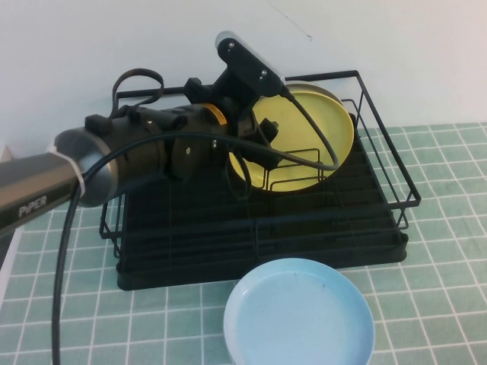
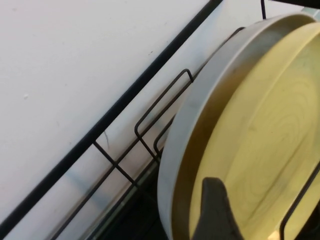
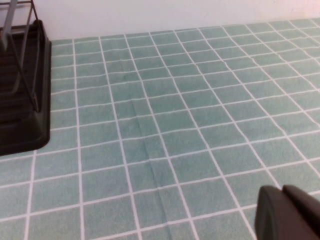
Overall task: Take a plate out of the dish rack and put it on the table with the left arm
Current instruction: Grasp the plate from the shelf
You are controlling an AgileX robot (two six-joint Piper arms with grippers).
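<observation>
The yellow plate (image 1: pixel 308 137) stands on edge at the back of the black dish rack (image 1: pixel 228 251). In the left wrist view the yellow plate (image 2: pixel 260 140) leans against a grey-white plate (image 2: pixel 192 115). My left gripper (image 1: pixel 262 141) is at the yellow plate's face, open, and mostly hidden under the wrist camera. One of its fingers (image 2: pixel 215 210) lies over the plate's inner face; the other is out of view. My right gripper (image 3: pixel 285 200) is shut and empty over the green tiled table (image 3: pixel 175 100), to the right of the rack's corner (image 3: pixel 20 100).
A light blue plate (image 1: pixel 299 315) lies flat on the table (image 1: pixel 441 251) in front of the rack. A white wall rises right behind the rack. The rack's wire rail (image 2: pixel 150 75) and dividers run beside the plates.
</observation>
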